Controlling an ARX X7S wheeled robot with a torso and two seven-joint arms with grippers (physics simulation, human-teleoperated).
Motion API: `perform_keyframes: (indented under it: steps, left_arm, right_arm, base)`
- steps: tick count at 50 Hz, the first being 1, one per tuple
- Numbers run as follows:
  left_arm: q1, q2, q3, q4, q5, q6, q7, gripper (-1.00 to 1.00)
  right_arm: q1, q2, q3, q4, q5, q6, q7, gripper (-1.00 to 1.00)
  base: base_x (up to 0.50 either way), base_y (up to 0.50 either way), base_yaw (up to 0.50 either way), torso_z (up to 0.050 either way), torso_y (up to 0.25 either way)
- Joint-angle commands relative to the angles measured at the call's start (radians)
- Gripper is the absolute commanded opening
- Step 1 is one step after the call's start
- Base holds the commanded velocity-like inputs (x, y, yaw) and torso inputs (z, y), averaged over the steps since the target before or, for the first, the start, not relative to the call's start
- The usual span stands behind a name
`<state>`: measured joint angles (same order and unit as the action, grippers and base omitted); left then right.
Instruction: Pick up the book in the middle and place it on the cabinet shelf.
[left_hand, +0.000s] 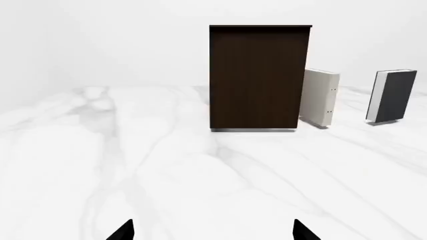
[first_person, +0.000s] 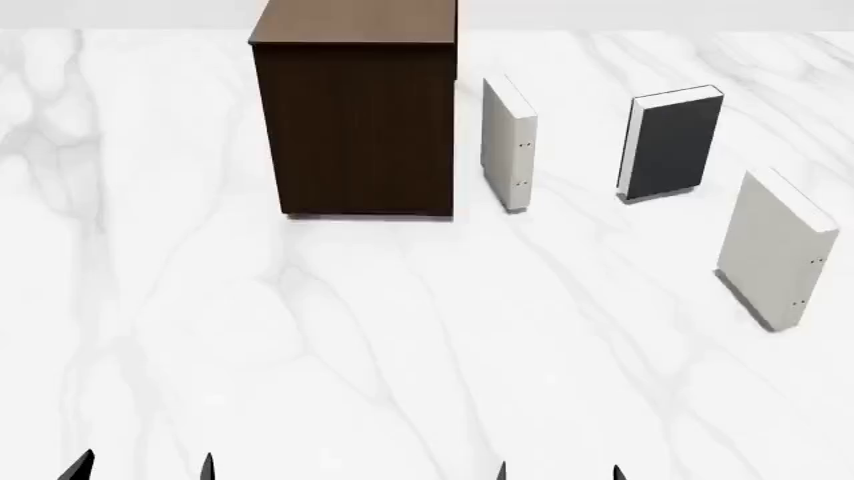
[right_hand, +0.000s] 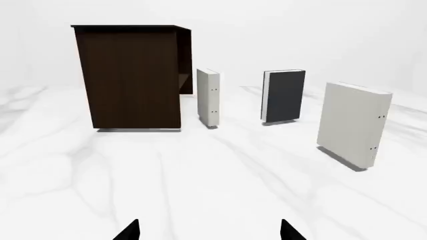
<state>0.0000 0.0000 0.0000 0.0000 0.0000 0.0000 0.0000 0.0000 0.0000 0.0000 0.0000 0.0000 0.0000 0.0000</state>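
Upright on the white marble table (first_person: 400, 350), the charcoal book (first_person: 674, 145) stands at about one o'clock, between two pale dotted books, right of the dark brown cabinet (first_person: 360, 120). Both claws, left claw (first_person: 140, 468) and right claw (first_person: 558, 472), are spread, empty. No readable writing.

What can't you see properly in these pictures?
- Left wrist view: the third book is out of frame; only the pale book and dark book show.
- Head view: the cabinet top is cut off by the upper edge.
- All views: the left gripper and right gripper show only fingertips; the arms are out of view.
- The dots on the pale books are too small to identify.
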Motion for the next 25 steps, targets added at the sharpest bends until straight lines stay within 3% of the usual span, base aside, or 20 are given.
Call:
perform_keyframes:
  steps: [1, 14, 15, 16, 25]
  left_arm:
    - [0.001, -0.016, 0.019, 0.01, -0.015, -0.004, -0.019, 1.0]
    - [-0.007, -0.051, 0.063, 0.003, -0.023, -0.025, -0.079, 1.0]
    - [-0.466, -0.026, 0.075, -1.308, -0.026, 0.555, -0.048, 1.0]
    - [-0.016, -0.011, 0.015, -0.04, 0.016, 0.003, -0.025, 1.0]
    - [-0.016, -0.042, 0.053, -0.034, -0.014, -0.003, -0.059, 1.0]
  right_arm:
    - [0.0, 0.015, -0.024, -0.002, 0.014, -0.001, 0.02, 1.0]
    - [0.006, 0.05, -0.064, 0.001, 0.051, -0.004, 0.062, 1.0]
    - [-0.244, 0.451, -0.744, 0.554, -1.292, -0.98, 1.36, 1.0]
    - [0.003, 0.009, -0.015, -0.002, 0.01, 0.0, 0.014, 1.0]
    - [0.006, 0.039, -0.042, -0.029, 0.041, 0.03, 0.064, 1.0]
  base:
    - [0.0, 0.0, 0.0, 0.0, 0.0]
    - [0.0, 0.0, 0.0, 0.0, 0.0]
    - [0.0, 0.0, 0.0, 0.0, 0.0]
    - [0.0, 0.0, 0.0, 0.0, 0.0]
    - [0.0, 0.0, 0.0, 0.0, 0.0]
